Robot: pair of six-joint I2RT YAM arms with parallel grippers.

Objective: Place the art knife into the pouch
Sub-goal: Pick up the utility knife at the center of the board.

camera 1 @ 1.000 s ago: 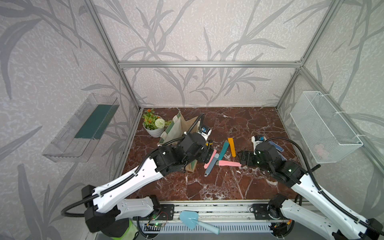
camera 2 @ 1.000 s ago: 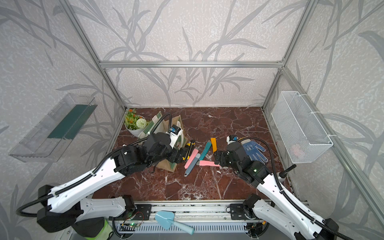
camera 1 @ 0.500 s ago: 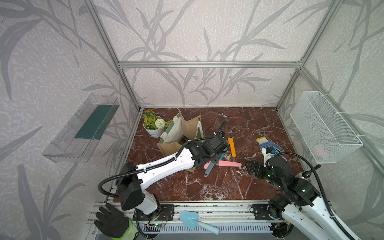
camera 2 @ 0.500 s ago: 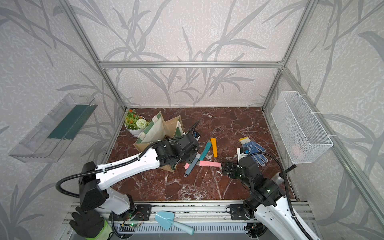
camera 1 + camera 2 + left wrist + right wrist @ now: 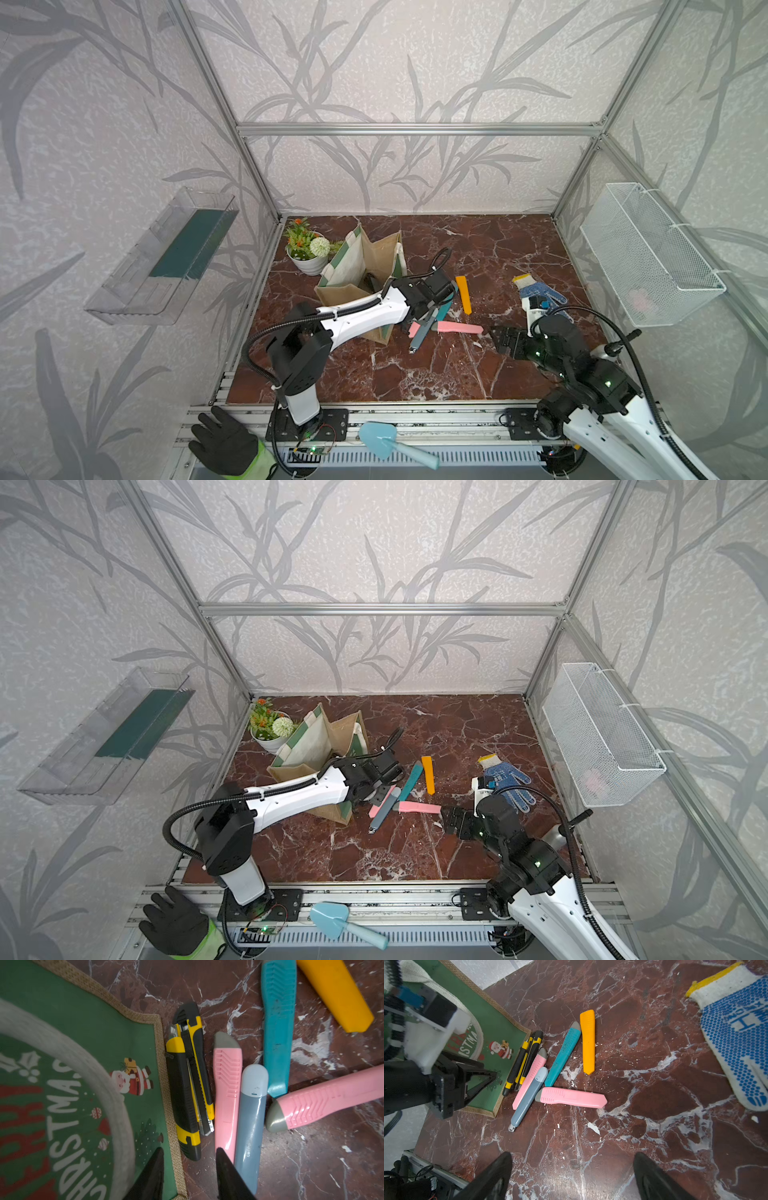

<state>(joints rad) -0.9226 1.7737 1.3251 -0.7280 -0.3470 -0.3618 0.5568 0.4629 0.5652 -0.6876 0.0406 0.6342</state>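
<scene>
Several art knives lie in a cluster on the marble beside the pouch (image 5: 365, 266), a tan bag with a green Santa panel (image 5: 83, 1043). Two black-and-yellow knives (image 5: 187, 1088) lie against its hem, then a pink one (image 5: 226, 1095), a grey-blue one (image 5: 251, 1122), a teal one (image 5: 278, 1028), an orange one (image 5: 334, 993) and a second pink one (image 5: 571, 1098). My left gripper (image 5: 189, 1150) hovers low over the hem, just short of the black-and-yellow knives' end, jaws partly apart and empty. My right gripper (image 5: 572, 1155) stands wide open over bare marble, short of the second pink knife.
A blue-dotted work glove (image 5: 540, 295) lies at the right. A potted plant (image 5: 307, 249) stands behind the pouch. A white wire basket (image 5: 648, 253) hangs on the right wall, a clear shelf (image 5: 166, 257) on the left. A blue trowel (image 5: 390, 444) and a black-gloved hand (image 5: 228, 444) are at the front rail.
My left arm stretched out low from over the pouch to the knife cluster, and its jaws narrowed. My right arm drew back toward the front right, uncovering the work glove.
</scene>
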